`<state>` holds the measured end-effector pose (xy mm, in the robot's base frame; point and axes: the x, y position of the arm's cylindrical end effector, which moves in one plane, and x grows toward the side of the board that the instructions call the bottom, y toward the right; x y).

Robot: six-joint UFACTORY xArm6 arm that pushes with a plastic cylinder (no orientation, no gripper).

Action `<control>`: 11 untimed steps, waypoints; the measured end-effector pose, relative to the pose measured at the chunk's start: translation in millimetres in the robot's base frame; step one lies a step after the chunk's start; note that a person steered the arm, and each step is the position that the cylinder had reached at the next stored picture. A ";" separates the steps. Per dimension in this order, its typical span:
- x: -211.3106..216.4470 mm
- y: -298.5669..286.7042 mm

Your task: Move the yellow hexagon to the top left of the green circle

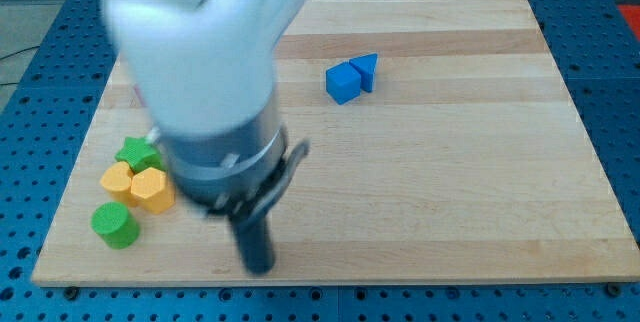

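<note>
The yellow hexagon [153,190] lies at the view's lower left on the wooden board [450,192]. The green circle [114,224] sits just below and left of it. A second yellow block [118,181] touches the hexagon's left side, and a green star-shaped block [136,152] sits above them. My tip [258,265] is at the view's bottom, to the right of this cluster and apart from it. The big blurred arm body hides the board above the tip.
A blue cube [342,82] and a blue triangular block [367,69] touch each other at the view's upper middle. The board's bottom edge runs just below my tip. Blue perforated table surrounds the board.
</note>
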<state>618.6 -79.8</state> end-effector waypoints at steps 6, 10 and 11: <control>-57.5 -135.0; -152.8 -90.5; -191.2 -90.5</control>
